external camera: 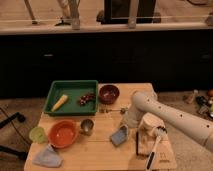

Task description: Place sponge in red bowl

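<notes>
On the wooden table (100, 145) there were two bowls, one red bowl (63, 133) and one dark maroon bowl (109, 93), plus one green tray (71, 96), one small metal cup (87, 125) and one pale green cup (37, 134). There was one grey-blue sponge (119, 135), one blue cloth (47, 157), one brush (154, 147), and one yellow item (59, 102) beside what looked like one cluster of dark fruit (87, 98). One gripper (128, 122) held the sponge.
</notes>
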